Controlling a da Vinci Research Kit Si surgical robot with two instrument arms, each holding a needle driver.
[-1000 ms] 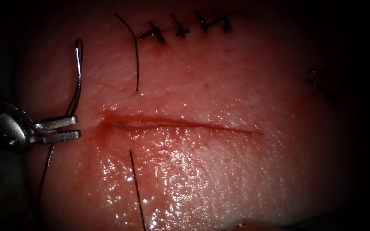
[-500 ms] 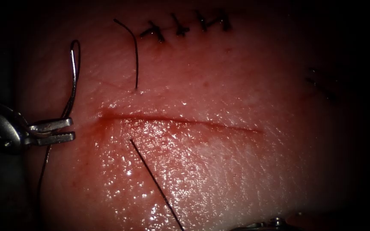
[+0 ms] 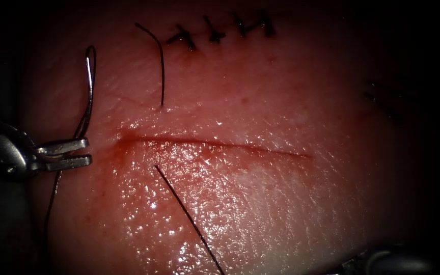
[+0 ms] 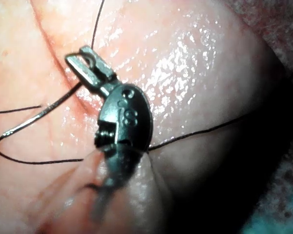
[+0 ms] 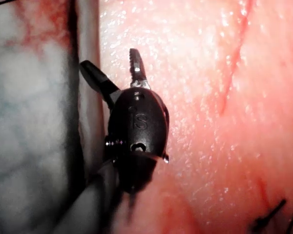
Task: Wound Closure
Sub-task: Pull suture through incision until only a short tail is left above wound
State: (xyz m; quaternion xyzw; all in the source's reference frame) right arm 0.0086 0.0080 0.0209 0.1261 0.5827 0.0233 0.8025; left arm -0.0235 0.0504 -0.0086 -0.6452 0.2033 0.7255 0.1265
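While the curved steel needle (image 3: 90, 86) was gripped near its lower end by the closed left hand (image 3: 77, 154), it stood clear of the moist pink tissue (image 3: 260, 203), off the left end of the thin red cut (image 3: 215, 145). The fine dark thread (image 3: 187, 214) was seen emerging from the tissue below the cut and again above it. The right hand (image 5: 115, 68) was held open and empty beside the tissue edge.
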